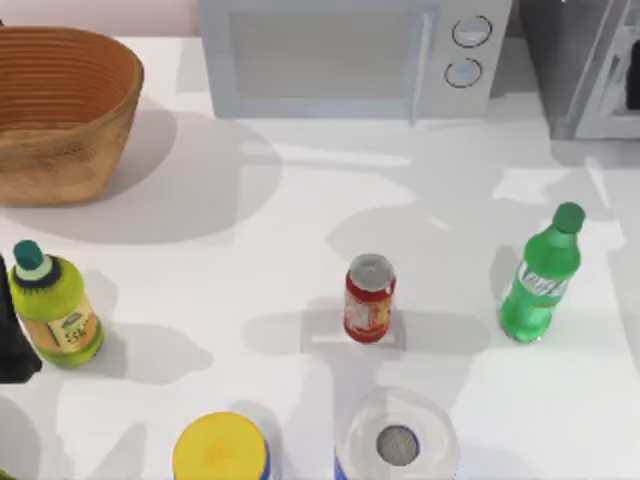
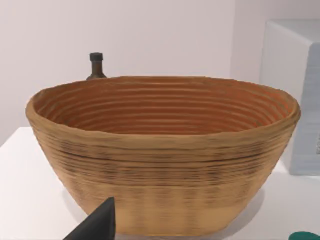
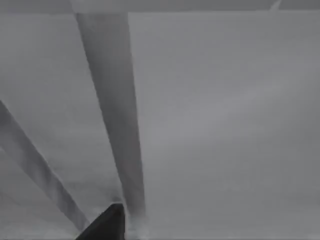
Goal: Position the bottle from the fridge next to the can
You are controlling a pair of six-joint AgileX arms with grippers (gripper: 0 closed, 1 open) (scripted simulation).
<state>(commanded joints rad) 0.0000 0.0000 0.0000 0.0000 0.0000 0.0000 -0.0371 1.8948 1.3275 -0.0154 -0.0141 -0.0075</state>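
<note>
Jar with a yellow lid [image 1: 220, 450] and white roll [image 1: 397, 445] nearest, at the bottom edge of the top view. Farther in, at frame centre, red can [image 1: 369, 298] upright on the white tabletop [image 1: 250, 240]. Right of it, at about the same depth, green bottle [image 1: 540, 275] also upright on the tabletop, already out of the fridge, near the can but apart from it, bare surface between, nothing gripping it. At the left edge, a stout yellow-green bottle [image 1: 55, 305] with the dark left arm [image 1: 10, 335] just beside it, parked.

Left claw [image 2: 97, 225] low in its wrist view, facing the basket [image 2: 160, 165]; apart or together, cannot tell. Right claw [image 3: 105, 225] facing flat grey panels and slanted bars, probably part of the fridge; apart or together, cannot tell.

Farthest back in the top view: basket at upper left, white microwave [image 1: 340, 55] at top centre, grey fridge [image 1: 590, 60] in the upper right corner.

Step in hand, by judgement: late, with fetching done and placement perhaps complete. If a tighter pairing is wanted, next move for the right arm: return from the fridge side, clamp the bottle body, shift it leftward, set it just beside the can without toppling either.
</note>
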